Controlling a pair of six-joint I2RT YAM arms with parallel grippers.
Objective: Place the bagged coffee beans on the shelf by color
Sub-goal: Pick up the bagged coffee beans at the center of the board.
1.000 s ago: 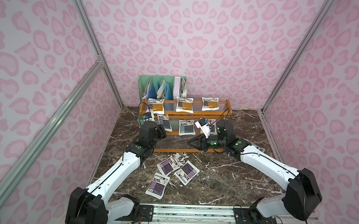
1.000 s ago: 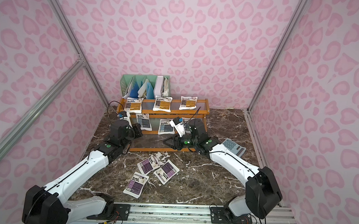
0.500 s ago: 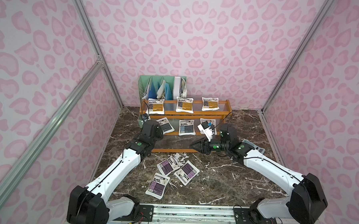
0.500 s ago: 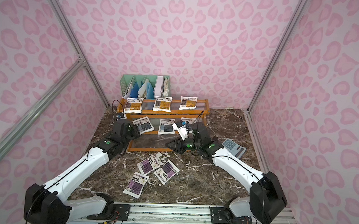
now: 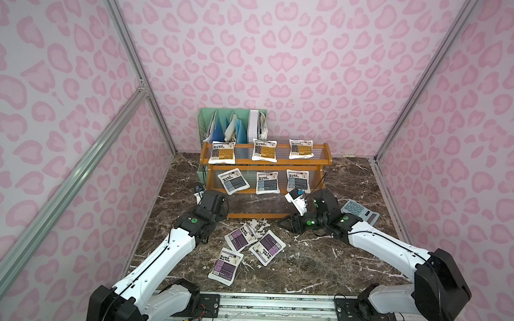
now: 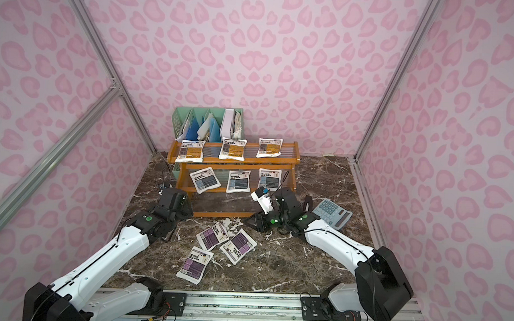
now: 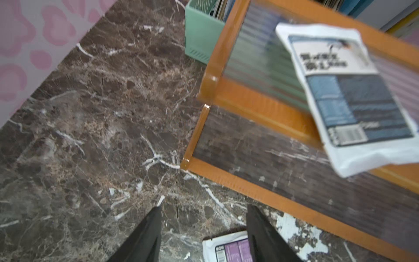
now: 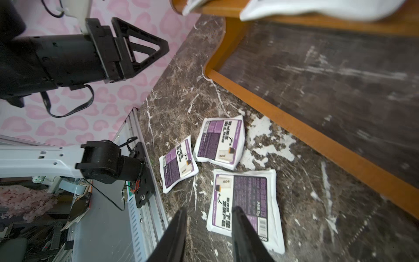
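Left wrist view shows the left gripper with its two fingers wide apart over the table, holding nothing and touching nothing. The right gripper is a little open and empty too, near three purple bags lying on the table in front of the shelf. Three orange bags sit on the top step and three blue-grey bags on the middle step.
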